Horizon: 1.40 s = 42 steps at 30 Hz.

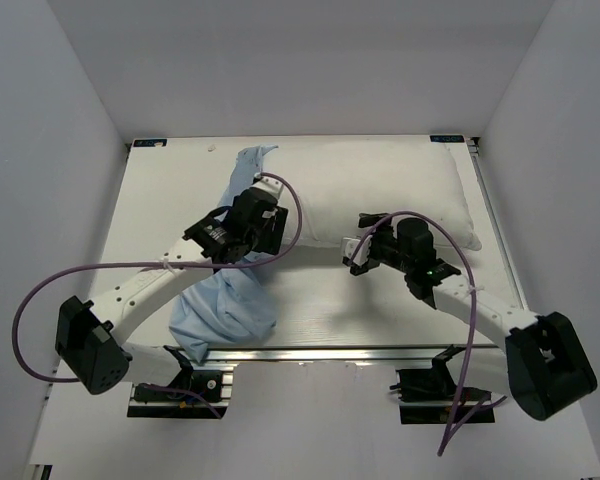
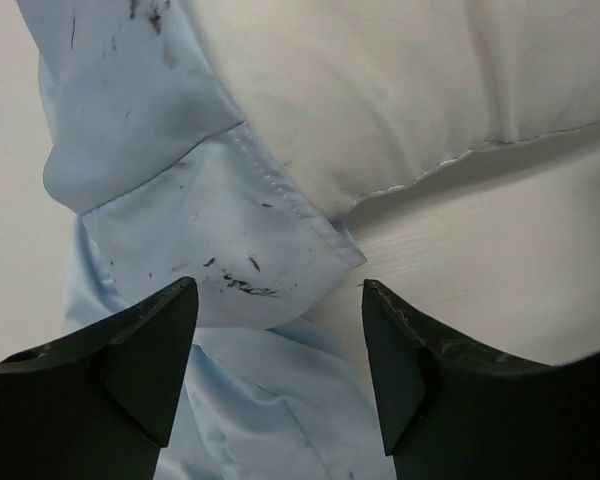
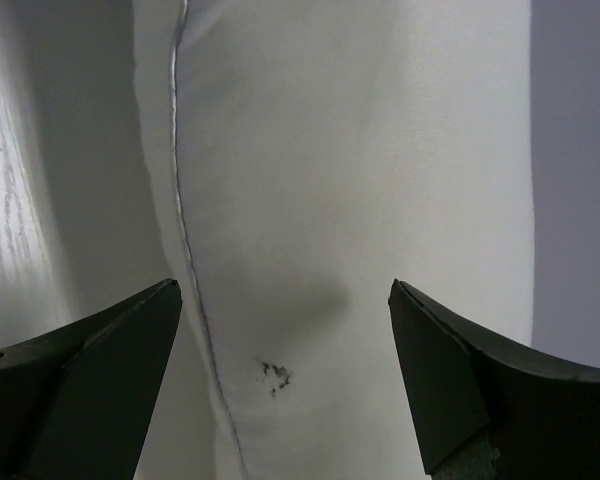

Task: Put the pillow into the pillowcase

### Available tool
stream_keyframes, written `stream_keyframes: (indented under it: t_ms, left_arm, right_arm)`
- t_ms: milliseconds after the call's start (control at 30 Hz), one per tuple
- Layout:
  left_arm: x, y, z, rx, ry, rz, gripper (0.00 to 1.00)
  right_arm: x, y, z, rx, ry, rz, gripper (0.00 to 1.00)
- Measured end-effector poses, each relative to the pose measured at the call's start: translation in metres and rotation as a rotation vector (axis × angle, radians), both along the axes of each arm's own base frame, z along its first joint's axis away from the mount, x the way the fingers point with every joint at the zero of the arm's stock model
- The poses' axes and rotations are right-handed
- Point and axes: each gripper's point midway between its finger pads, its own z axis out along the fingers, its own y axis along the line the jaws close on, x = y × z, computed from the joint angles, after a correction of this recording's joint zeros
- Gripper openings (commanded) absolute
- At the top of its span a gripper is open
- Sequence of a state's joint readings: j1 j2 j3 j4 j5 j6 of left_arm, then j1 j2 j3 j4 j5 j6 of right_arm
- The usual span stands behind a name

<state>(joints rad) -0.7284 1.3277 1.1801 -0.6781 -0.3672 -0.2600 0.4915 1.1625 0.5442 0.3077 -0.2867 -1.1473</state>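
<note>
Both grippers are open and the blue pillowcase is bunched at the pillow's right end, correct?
Not quite. The pillowcase is bunched at the left end of the pillow, as the top external view shows. The rest holds: the left gripper and right gripper are both open.

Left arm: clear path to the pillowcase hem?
Probably yes. The left gripper is open, and the pillowcase hem lies straight ahead with nothing between; the pillow sits right beside it.
</note>
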Motion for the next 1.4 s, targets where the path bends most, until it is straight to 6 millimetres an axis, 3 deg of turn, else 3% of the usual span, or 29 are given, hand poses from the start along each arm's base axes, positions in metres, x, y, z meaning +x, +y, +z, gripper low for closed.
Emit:
stream_keyframes:
  t_ms: [200,300,333,433,500,633,767,900,1067,1233,1400]
  left_arm:
    - [0.010,0.000,0.002,0.060,-0.055,-0.014,0.77]
    - [0.010,0.007,0.011,0.052,-0.093,0.006,0.77]
    - [0.008,0.009,0.013,0.047,-0.103,0.011,0.77]
    - [-0.001,0.018,0.013,0.031,-0.120,0.016,0.77]
    - [-0.006,0.022,0.008,0.030,-0.123,0.017,0.77]
    - [-0.009,0.025,-0.013,0.049,-0.116,0.005,0.77]
    - [-0.001,0.017,-0.014,0.036,-0.143,-0.020,0.77]
    - [0.008,0.005,0.004,0.001,-0.205,-0.059,0.77]
    - [0.016,-0.004,0.029,-0.023,-0.272,-0.092,0.77]
    - [0.023,-0.007,0.052,-0.042,-0.323,-0.093,0.76]
    - [0.029,-0.010,0.086,-0.077,-0.382,-0.079,0.75]
  right_arm:
    - [0.024,0.003,-0.034,-0.054,0.014,-0.012,0.87]
    - [0.038,0.008,-0.039,-0.058,0.021,-0.021,0.69]
    - [0.043,0.010,-0.037,-0.053,0.023,-0.025,0.56]
    - [0.058,0.016,-0.023,-0.021,0.055,-0.031,0.25]
    - [0.068,0.021,-0.008,0.011,0.091,-0.029,0.16]
    - [0.080,0.023,0.028,0.096,0.167,-0.018,0.10]
    - [0.069,0.020,0.036,0.135,0.317,0.015,0.07]
    - [0.039,0.028,0.042,0.162,0.476,0.086,0.07]
    - [0.006,0.038,0.074,0.246,0.607,0.159,0.06]
    - [-0.007,0.047,0.099,0.341,0.730,0.168,0.06]
    - [-0.008,0.055,0.121,0.445,0.883,0.167,0.06]
